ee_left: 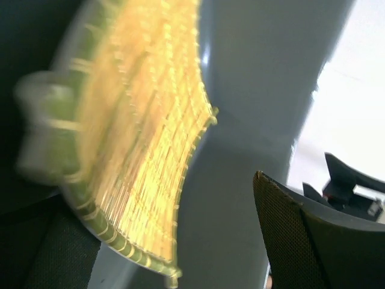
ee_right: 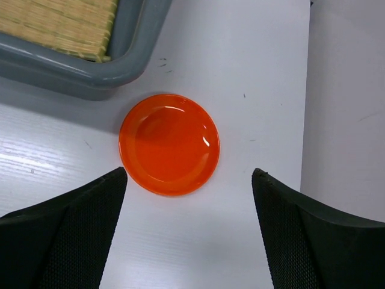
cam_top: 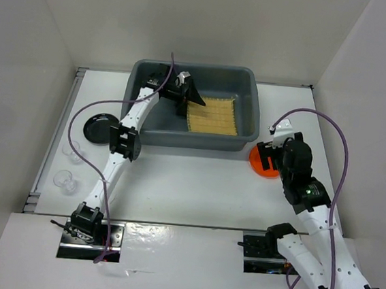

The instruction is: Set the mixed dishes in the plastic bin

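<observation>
The mixed dishes [cam_top: 213,116] are split: the bamboo mat [ee_left: 138,138] lies inside the plastic bin [cam_top: 190,141], toward its right end; the orange plate [ee_right: 169,144] sits flat on the table just beside the bin's near right corner; the black plate [cam_top: 101,127] and 2 glass cups [cam_top: 74,152] stand left of the bin.

The left gripper [cam_top: 187,95] is down in the bin at the mat's corner; its jaws look spread, apparently clamping nothing, though that view is blurred. The right gripper [ee_right: 189,174] hovers over the orange plate, jaws wide, holding nothing.

Risks, as I judge them: the plate is shallow and glossy, so fingers may skid off its rim or shove it against the bin wall; both arms meeting over the bin could collide; the light cups may tip.

The table [cam_top: 195,192] is smooth and white; white panels [cam_top: 36,68] close 3 sides; purple cables [cam_top: 86,117] loop beside each arm.
</observation>
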`<state>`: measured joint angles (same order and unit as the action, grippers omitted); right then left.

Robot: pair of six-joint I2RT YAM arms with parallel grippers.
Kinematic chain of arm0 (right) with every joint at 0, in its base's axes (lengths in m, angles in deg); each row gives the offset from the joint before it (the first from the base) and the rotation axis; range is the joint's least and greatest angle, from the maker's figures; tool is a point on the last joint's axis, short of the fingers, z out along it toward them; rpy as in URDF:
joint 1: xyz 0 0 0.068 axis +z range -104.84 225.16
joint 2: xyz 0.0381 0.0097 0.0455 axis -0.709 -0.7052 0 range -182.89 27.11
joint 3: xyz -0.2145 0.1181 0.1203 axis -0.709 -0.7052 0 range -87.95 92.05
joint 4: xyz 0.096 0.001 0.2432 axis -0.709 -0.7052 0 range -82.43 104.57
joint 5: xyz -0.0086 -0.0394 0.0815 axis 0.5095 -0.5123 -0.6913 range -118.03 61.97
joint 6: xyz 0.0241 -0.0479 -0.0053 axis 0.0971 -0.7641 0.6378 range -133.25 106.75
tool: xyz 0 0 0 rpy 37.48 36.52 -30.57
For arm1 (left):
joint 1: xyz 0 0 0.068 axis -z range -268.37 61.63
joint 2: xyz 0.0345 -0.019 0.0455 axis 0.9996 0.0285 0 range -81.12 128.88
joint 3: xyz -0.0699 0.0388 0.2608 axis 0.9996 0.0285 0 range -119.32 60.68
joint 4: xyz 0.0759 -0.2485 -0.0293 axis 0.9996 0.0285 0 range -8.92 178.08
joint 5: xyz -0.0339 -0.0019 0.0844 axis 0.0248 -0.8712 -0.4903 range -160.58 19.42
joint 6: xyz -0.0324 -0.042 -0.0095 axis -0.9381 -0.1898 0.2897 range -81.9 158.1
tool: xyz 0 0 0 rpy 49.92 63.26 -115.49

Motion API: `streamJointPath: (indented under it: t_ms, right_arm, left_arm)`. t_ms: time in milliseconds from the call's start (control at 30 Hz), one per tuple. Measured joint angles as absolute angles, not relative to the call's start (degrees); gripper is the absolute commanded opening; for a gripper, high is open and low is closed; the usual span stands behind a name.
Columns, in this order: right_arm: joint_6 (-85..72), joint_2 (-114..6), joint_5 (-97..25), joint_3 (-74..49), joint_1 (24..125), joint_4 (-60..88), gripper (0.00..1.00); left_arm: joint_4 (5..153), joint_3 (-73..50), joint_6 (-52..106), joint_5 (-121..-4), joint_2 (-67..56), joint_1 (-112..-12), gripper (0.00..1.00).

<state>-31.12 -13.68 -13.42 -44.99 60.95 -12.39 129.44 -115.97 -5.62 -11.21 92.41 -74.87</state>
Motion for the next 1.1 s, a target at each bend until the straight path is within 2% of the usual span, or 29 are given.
streamJointPath:
  t_ms: [167,400,533,733,833,933,1100]
  right_arm:
    - [-29.9,-17.9,-12.6,-43.3,57.2,-13.3,0.89]
    - [-28.1,-36.8,-19.8,-27.2,43.0,-18.1,0.86]
    - [-27.9,-40.1,-22.4,-26.7,42.3,-20.3,0.85]
    - [-29.7,-49.2,-31.7,-25.9,36.1,-22.7,0.98]
    - [-32.1,-54.0,-35.8,-25.9,33.6,-23.6,0.98]
    - [-35.5,-56.2,-41.3,-25.5,31.6,-24.4,0.98]
    - [-40.8,-68.1,-53.0,-17.8,20.9,-27.5,0.98]
  left_arm:
    - [133.1,-116.0,-5.1,-18.7,91.4,-76.1,1.00]
    - [139.7,-116.0,-1.3,-31.6,82.1,-78.7,1.00]
    - [142.8,-118.1,-0.2,-37.4,78.8,-79.1,1.00]
    - [148.0,-118.1,0.9,-46.0,78.3,-75.2,1.00]
    - [150.3,-117.6,1.7,-49.5,76.6,-73.0,1.00]
    - [153.3,-117.0,2.5,-55.3,71.7,-70.4,1.00]
    - [154.4,-107.8,5.4,-68.6,52.5,-64.0,1.00]
